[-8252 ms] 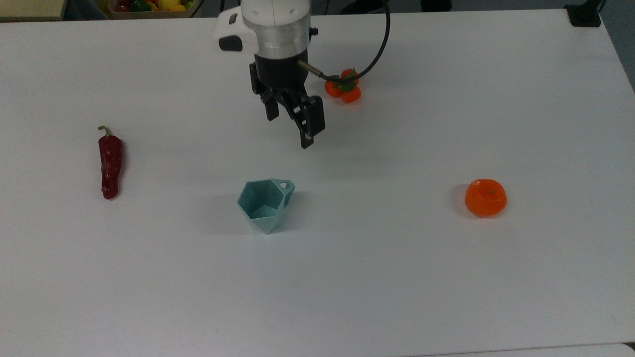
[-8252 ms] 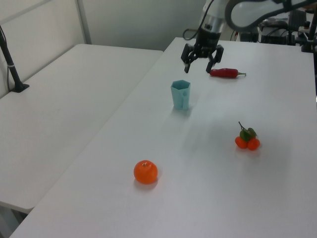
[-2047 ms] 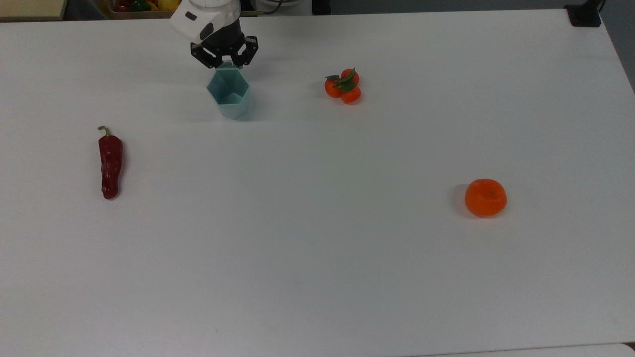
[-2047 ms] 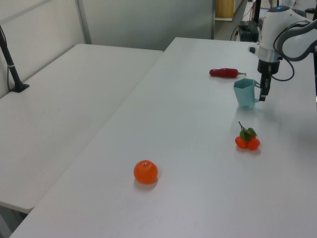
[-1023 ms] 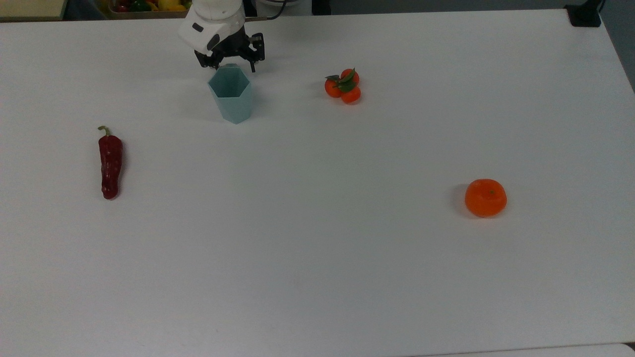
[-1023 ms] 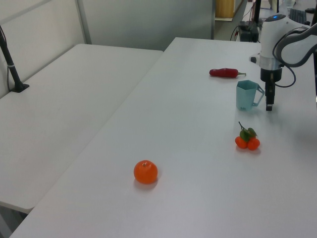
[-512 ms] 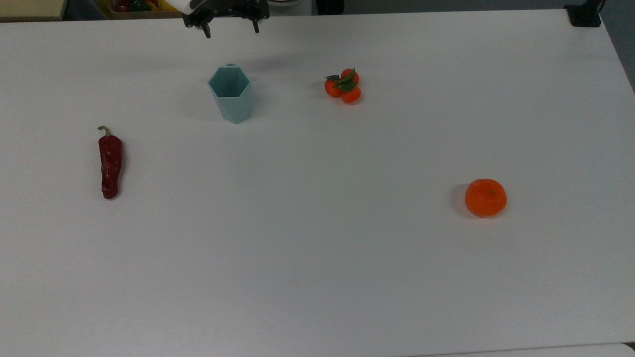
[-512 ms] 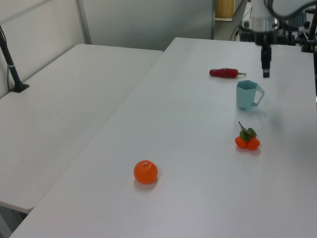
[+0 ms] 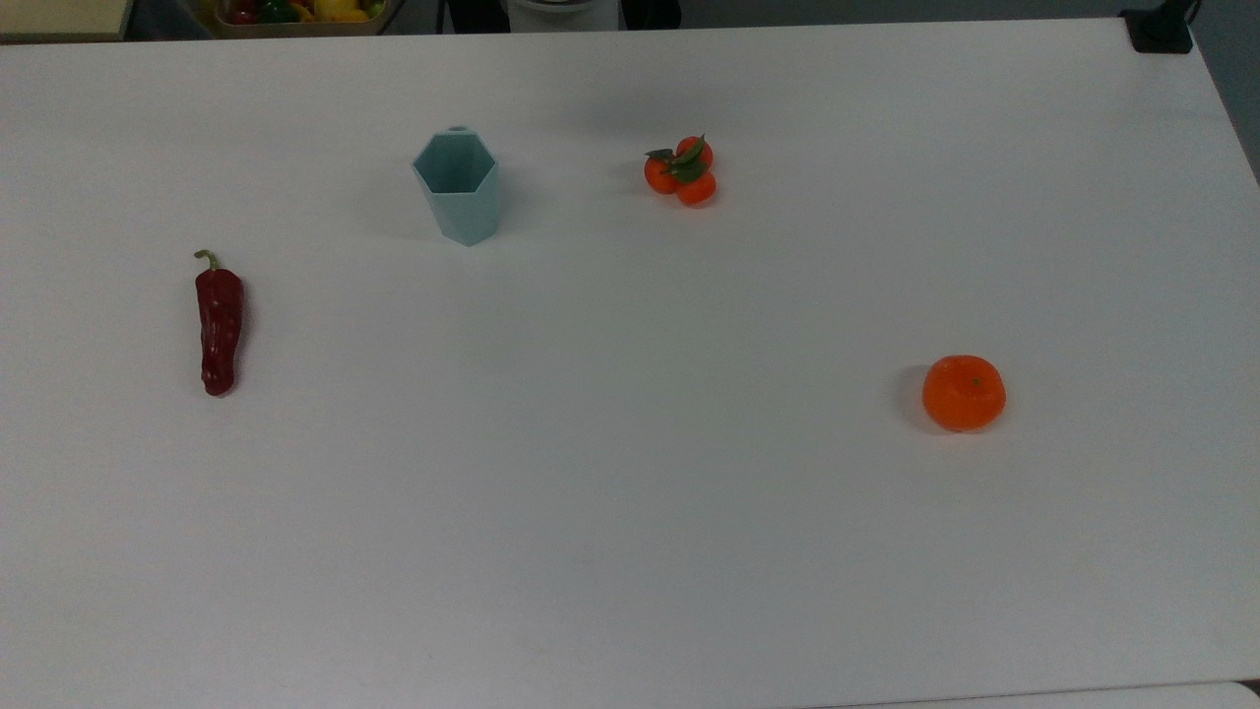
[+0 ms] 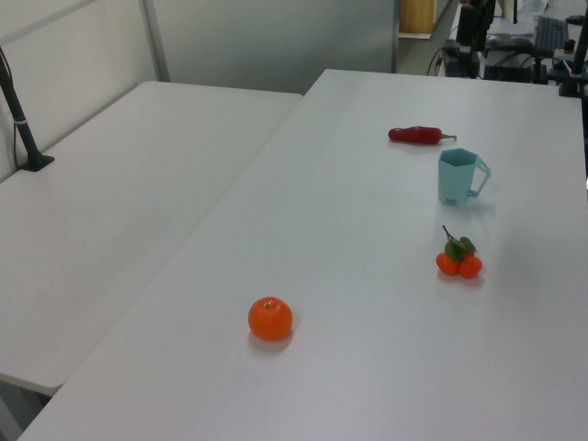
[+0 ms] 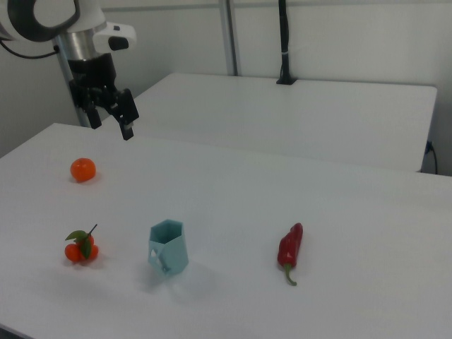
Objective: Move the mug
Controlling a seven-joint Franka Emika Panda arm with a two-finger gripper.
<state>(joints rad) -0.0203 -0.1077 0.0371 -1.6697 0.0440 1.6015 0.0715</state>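
The pale teal faceted mug (image 9: 458,192) stands upright on the white table (image 9: 630,512), toward the far side in the top view's left half. In the left view the mug (image 10: 455,179) has its loop handle pointing to the right. In the right view the mug (image 11: 168,251) sits low in the middle, between the small orange cluster and the chili. My gripper (image 11: 111,127) hangs high above the table at the right view's upper left, well apart from the mug, open and holding nothing.
A red chili pepper (image 9: 219,325) lies at the top view's left. A cluster of small orange fruits with leaves (image 9: 681,169) sits right of the mug. A single orange fruit (image 9: 964,392) rests at the right. A bin of vegetables (image 9: 295,12) stands beyond the far edge.
My gripper let go of the mug's handle side, rose, moved sideways and left the top and left views. The mug stays upright where it was set down.
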